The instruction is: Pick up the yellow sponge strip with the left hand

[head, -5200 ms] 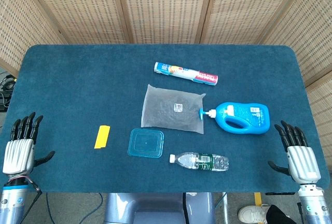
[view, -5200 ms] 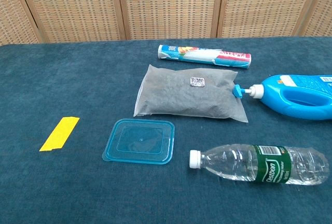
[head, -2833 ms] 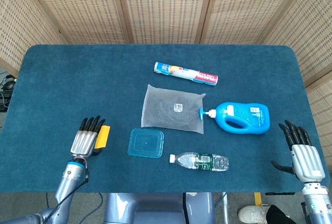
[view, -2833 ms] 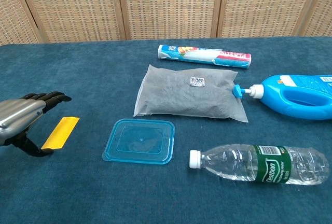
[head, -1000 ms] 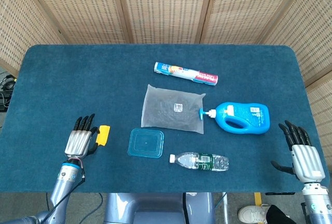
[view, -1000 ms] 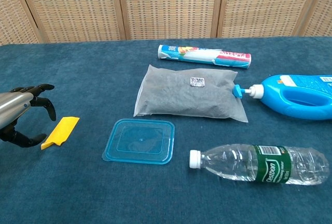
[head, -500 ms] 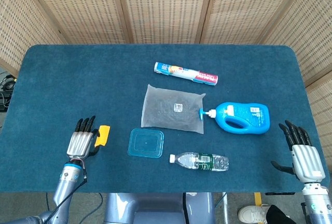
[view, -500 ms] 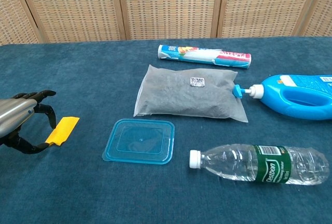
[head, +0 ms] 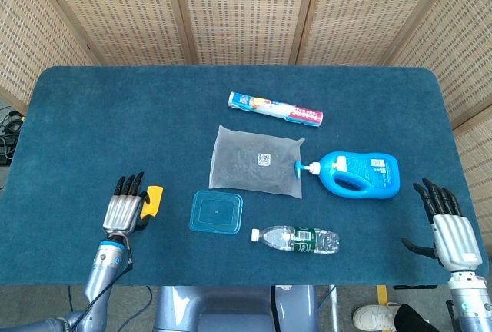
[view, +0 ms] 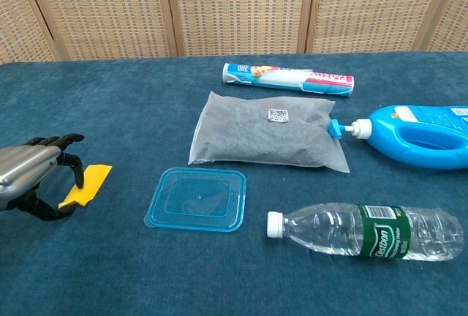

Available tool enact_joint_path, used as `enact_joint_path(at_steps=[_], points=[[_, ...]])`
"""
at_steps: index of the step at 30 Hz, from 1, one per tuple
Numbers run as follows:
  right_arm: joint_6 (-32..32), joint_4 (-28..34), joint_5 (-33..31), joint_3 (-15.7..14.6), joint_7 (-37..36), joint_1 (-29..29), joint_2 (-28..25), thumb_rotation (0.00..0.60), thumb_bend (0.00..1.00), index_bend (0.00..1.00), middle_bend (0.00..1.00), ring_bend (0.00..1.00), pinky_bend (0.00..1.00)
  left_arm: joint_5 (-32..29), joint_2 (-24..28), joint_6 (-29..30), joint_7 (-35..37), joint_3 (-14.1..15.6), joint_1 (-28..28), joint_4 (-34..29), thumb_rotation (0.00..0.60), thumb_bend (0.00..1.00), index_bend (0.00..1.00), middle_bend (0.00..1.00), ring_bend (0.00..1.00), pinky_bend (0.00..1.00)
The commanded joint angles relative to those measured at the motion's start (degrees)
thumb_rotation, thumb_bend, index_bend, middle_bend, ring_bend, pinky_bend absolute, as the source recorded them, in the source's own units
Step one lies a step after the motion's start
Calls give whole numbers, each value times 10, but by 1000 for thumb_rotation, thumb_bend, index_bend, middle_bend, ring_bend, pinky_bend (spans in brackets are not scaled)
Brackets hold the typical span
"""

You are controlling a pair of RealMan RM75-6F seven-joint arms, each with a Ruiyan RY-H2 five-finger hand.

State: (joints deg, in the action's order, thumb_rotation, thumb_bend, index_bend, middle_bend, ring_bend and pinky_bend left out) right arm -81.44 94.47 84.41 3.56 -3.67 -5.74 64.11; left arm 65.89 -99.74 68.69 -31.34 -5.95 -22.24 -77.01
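The left hand point(view: 33, 177) sits low over the table point(head: 92, 117) near its front left corner, fingers curled down over the near end of the yellow sponge strip point(view: 86, 184) with the thumb reaching under from the near side. The chest view shows the strip caught between thumb and fingers, its near end apparently tilted up off the cloth, so I judge it pinched, though only lightly. The far end of the strip pokes out past the fingers point(head: 128, 186) in the head view.

To do this step well, the pinch should firm up before any lift, since a thin soft strip can slide out or fold. Lifting straight up keeps it from dragging on the felt. The blue lid point(head: 217, 212) lies just to the right of the strip and apart from it, so there is room; no sideways sweep is needed.

The right hand point(head: 450, 228) hovers over the front right corner, fingers spread and holding nothing, well away from the work.
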Motion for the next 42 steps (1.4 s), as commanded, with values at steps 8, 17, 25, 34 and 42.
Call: enact_joint_path(at_steps=[8,17,25,34,42], points=[[-1,0,1,0,-1,0,0,600,0,0,0,0,0,1,-13,-3,11,2,0,16,600,433,595,0,0,0],[-2,1,2,-1,0,1,0,600,0,0,0,0,0,0,-8,-6,26,-1,0,16,600,443,611,0,0,0],[-1,0,2,-1,-1,1,0,600,0,0,0,0,0,-3,-3,-7,24,-10,-6,13,600,470,612,0,0,0],[5,-3,-1,-1,0,-2,1,600,0,0,0,0,0,-35,1,-46,10,-51,-44,30,600,462,606,0,0,0],[18,-10,-8,1,1,-8,6,600,0,0,0,0,0,-81,-2,-83,-2,-101,-94,74,600,462,593,0,0,0]])
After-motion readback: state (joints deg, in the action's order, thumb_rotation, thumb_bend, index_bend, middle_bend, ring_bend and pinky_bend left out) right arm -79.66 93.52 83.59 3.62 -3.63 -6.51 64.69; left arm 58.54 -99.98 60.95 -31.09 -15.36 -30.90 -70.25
